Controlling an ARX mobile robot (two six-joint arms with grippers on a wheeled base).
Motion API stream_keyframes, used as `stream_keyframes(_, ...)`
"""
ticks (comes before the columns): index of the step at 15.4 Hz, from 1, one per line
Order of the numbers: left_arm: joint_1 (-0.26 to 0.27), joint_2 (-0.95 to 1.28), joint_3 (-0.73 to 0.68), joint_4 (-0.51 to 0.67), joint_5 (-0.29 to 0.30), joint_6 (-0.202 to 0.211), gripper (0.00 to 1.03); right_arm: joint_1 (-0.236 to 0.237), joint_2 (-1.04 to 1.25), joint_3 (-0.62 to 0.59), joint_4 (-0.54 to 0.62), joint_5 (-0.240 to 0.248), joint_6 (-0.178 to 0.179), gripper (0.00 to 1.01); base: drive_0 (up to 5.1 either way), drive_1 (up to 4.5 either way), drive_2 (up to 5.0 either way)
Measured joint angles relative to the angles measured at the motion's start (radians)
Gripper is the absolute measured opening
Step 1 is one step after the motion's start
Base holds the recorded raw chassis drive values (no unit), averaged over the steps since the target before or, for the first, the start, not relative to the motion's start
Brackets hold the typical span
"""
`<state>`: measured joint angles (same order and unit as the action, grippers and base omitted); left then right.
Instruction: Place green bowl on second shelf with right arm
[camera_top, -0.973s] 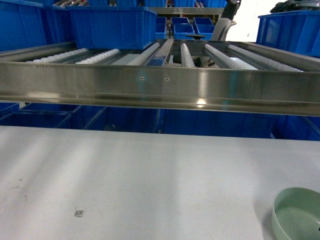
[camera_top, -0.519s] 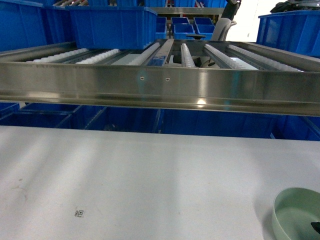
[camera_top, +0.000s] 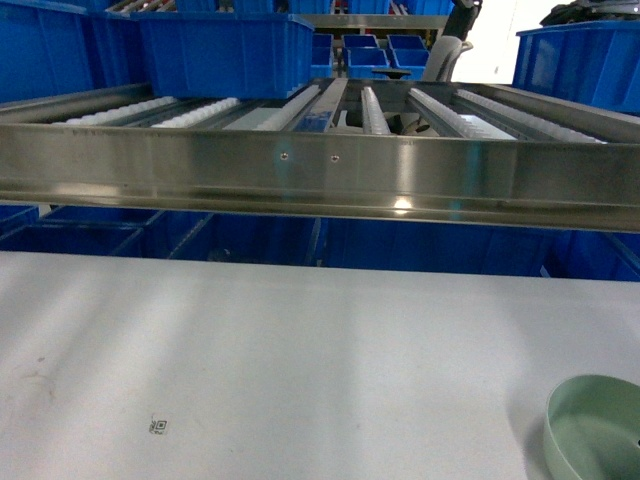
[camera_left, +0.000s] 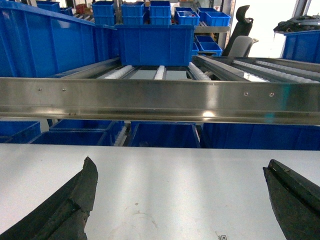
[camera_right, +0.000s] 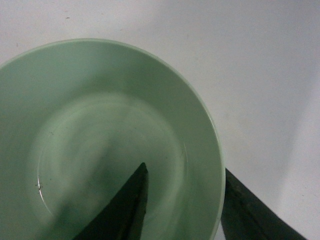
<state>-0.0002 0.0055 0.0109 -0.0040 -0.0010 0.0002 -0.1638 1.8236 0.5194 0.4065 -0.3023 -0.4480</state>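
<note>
From our head camera, the green bowl sits on the white worktop at the lower right, in front of and below the steel second shelf, which carries a blue tub at its left; neither set of fingers shows here. From our left wrist, the left gripper has its fingers spread wide above bare worktop, the shelf rail beyond them. From our right wrist, the right gripper straddles the bowl's rim, one finger inside the bowl, the other outside, spread and not yet pinching.
</note>
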Motion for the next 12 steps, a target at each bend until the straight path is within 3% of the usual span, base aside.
stream_keyframes(3,0.0,0.0,0.0,0.0,0.0,0.0,0.98,0.001,0.007,-0.003,0.014,0.004,0.004,0.09,0.0,0.0,0.0)
stream_keyframes(4,0.0,0.0,0.0,0.0,0.0,0.0,0.98,0.001,0.006,-0.007,0.019,-0.006,0.013,0.02,0.0,0.0,0.0)
stream_keyframes(9,0.0,0.0,0.0,0.0,0.0,0.0,0.98,0.0,0.006,-0.05,0.092,-0.004,0.043,0.02,0.0,0.0,0.0)
stream_keyframes(12,0.0,0.0,0.0,0.0,0.0,0.0,0.98,0.0,-0.019,-0.089,0.138,0.0,0.079,0.02,0.0,0.0,0.0)
